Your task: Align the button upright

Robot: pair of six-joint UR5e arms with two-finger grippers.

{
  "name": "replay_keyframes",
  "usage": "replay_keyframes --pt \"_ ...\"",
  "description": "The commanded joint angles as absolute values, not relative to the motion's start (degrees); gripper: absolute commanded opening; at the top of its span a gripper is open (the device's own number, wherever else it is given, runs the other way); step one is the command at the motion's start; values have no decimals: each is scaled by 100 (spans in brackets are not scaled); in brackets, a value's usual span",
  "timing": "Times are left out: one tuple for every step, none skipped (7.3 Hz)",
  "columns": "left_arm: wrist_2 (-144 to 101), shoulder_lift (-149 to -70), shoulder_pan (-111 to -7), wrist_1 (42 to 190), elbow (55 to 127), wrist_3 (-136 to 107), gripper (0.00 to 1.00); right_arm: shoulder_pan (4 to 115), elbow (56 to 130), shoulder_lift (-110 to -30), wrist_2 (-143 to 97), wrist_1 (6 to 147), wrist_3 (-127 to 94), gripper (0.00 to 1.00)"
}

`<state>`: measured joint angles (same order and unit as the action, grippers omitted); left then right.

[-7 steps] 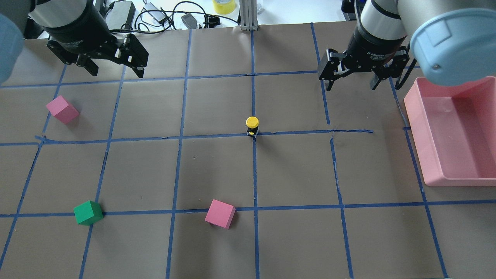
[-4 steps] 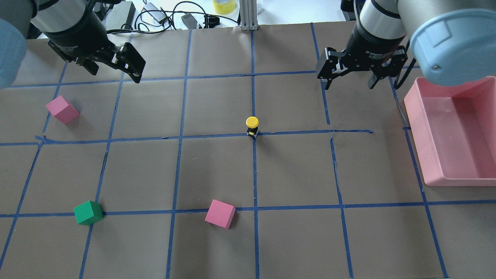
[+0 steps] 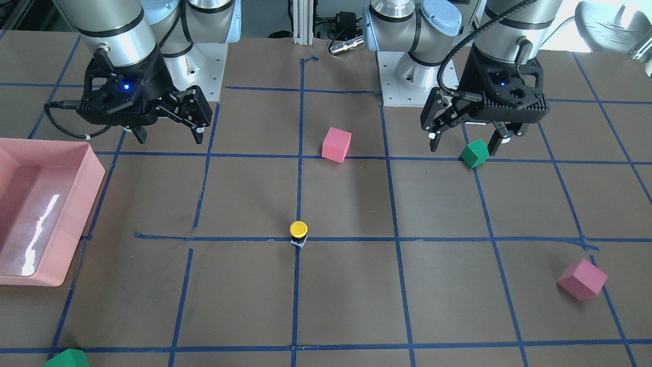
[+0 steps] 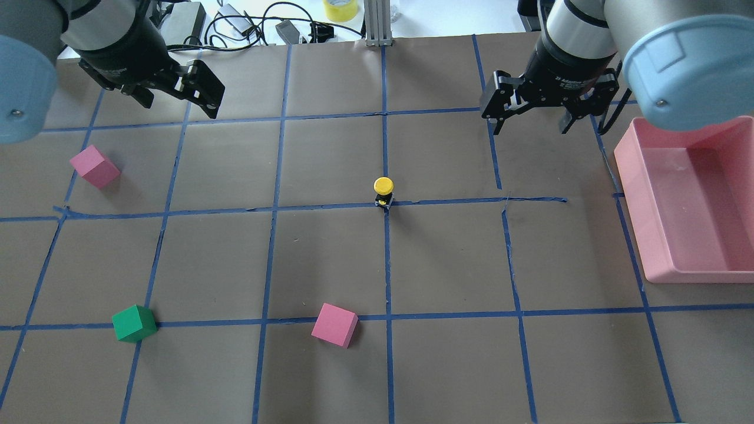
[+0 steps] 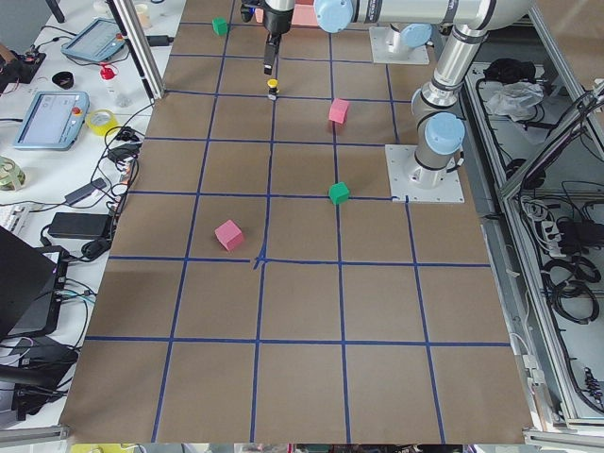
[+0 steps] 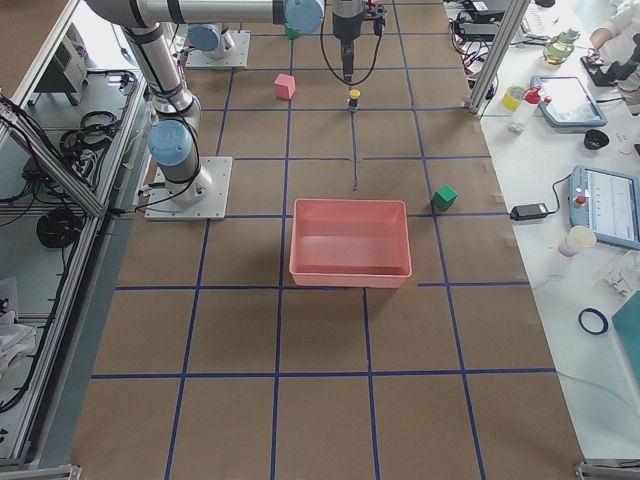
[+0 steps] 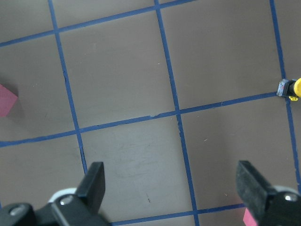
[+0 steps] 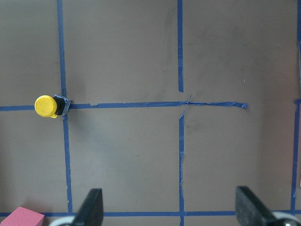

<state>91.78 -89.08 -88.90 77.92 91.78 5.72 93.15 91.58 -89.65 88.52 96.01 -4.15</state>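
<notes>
The button (image 4: 383,189) has a yellow cap and a black body, and stands upright on a blue tape crossing at the table's middle. It also shows in the front view (image 3: 298,232), the right wrist view (image 8: 48,106) and at the left wrist view's right edge (image 7: 292,88). My left gripper (image 4: 177,106) hovers open and empty at the far left, well away from the button. My right gripper (image 4: 528,126) hovers open and empty at the far right, also apart from it. Both wrist views show spread fingers with nothing between them.
A pink tray (image 4: 639,206) sits at the right edge. Two pink cubes (image 4: 94,166) (image 4: 334,324) and a green cube (image 4: 134,323) lie on the left and near parts. Another green cube (image 3: 66,359) shows in the front view. Cables and a tape roll (image 4: 340,9) lie beyond the far edge.
The left gripper has come down slightly, also turning a little; the right one has barely moved. The button and cubes have not moved.
</notes>
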Motion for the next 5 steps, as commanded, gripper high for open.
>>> replay_keyframes --pt "9010 -8903 -8895 7743 9229 387 100 9308 9158 -8965 8859 9606 -422 100" --pt "9009 -8903 -8903 7743 9229 378 100 9308 9158 -8965 8859 9598 -422 100" --pt "9009 -8895 -8895 7743 9229 387 100 9308 9158 -8965 8859 9606 -422 100" --pt "9017 -8886 -8895 7752 9229 387 100 9308 9167 -8965 8859 9598 -422 100" --pt "9026 -8868 -8895 7761 9229 387 100 9308 9158 -8965 8859 9598 -422 100"
